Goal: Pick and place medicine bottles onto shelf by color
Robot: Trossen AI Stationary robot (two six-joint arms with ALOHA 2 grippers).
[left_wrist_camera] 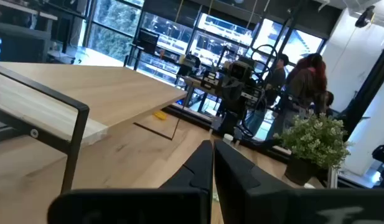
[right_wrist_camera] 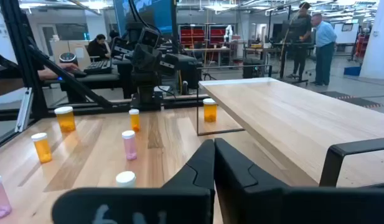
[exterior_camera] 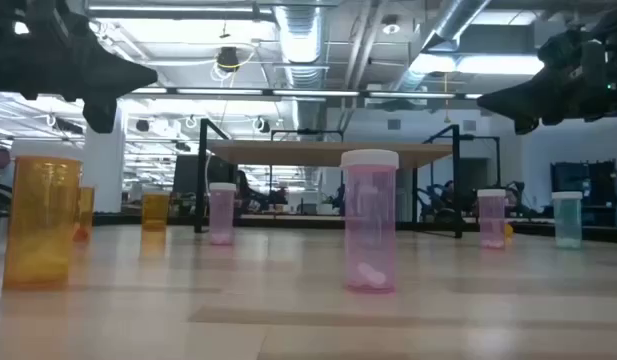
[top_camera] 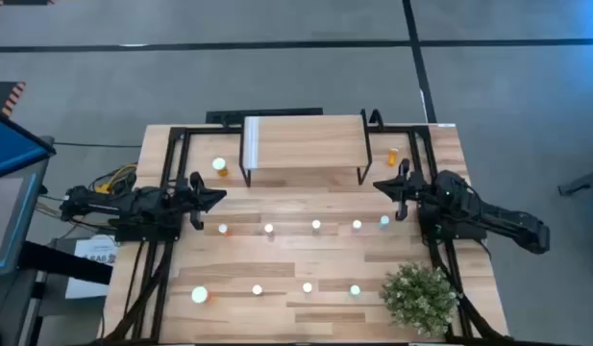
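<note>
Table [top_camera: 306, 255]: pale wood, smooth. Shelf [top_camera: 306, 142]: wood top, black metal legs. Bottles [exterior_camera: 370, 220]: translucent, probably plastic.

From above, the medicine bottles [top_camera: 316, 226] in the rows in front of the shelf [top_camera: 304, 148] show mostly as pale cap dots, so most body colours cannot be read there. The potted plant [top_camera: 420, 297] covers the table corner beneath it, and its pot is hidden under the leaves. At table height, the big orange bottle [exterior_camera: 41, 221] left of the shelf is close to the picture's edge. In the left wrist view the shelf runs out of frame, and the people [left_wrist_camera: 302, 81] beyond the plant are blurred.
</note>
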